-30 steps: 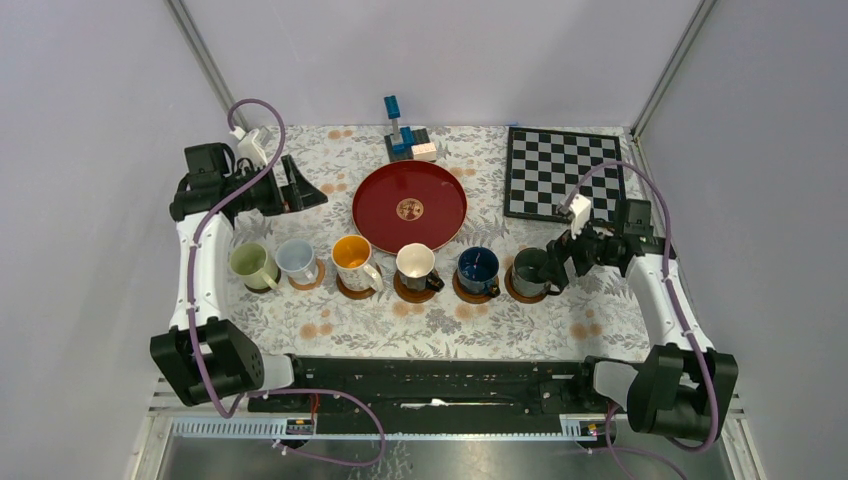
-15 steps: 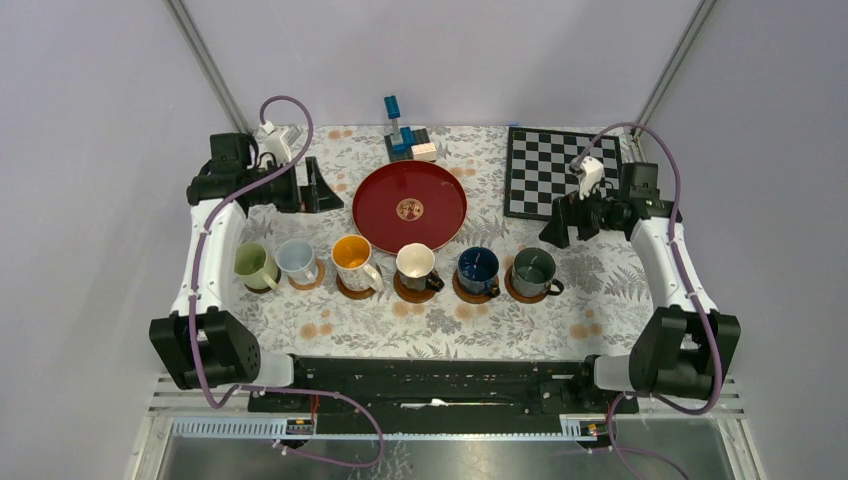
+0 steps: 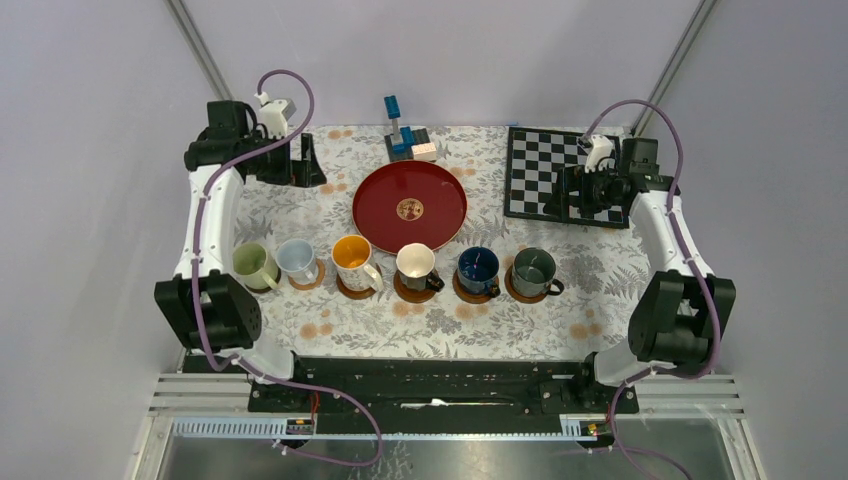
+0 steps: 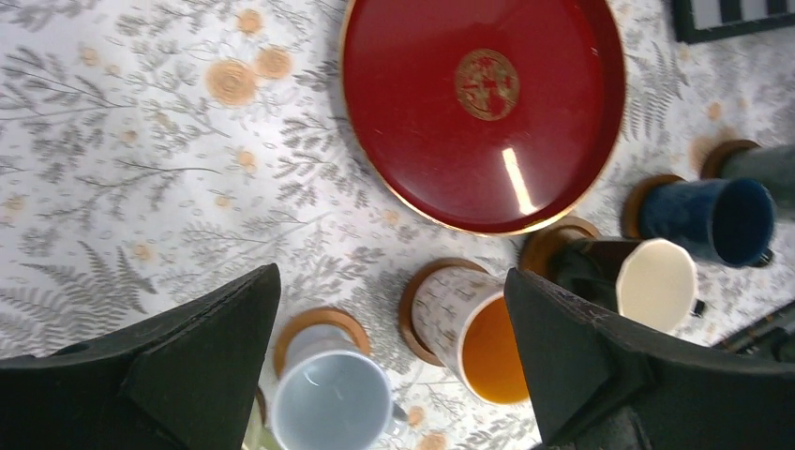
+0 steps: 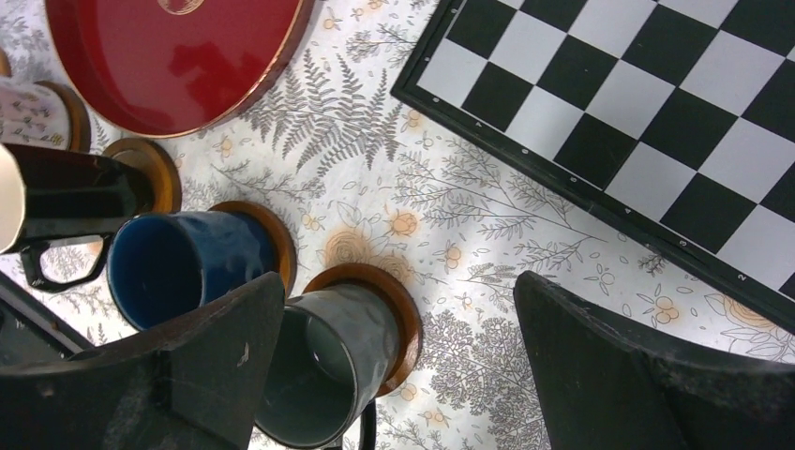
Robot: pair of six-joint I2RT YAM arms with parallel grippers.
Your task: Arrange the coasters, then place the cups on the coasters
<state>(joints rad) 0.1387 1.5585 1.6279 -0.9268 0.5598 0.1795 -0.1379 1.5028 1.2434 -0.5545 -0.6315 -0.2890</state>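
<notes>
Cups (image 3: 416, 262) sit in a row just in front of the tray (image 3: 385, 195), each seemingly on a coaster (image 5: 408, 309). Left claw (image 4: 391, 281) and right claw (image 5: 398, 281) flank the tray, wide open, empty. Task looks done; next, only parking.

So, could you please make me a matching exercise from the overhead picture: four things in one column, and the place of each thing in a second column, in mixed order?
Things
1. pale green mug
2. dark blue mug
3. chessboard
4. red round tray

Places
A. far right corner, behind the row
B. left end of the row
C. second from the right in the row
D. behind the middle of the row

Pairs: 1-B, 2-C, 3-A, 4-D
</notes>
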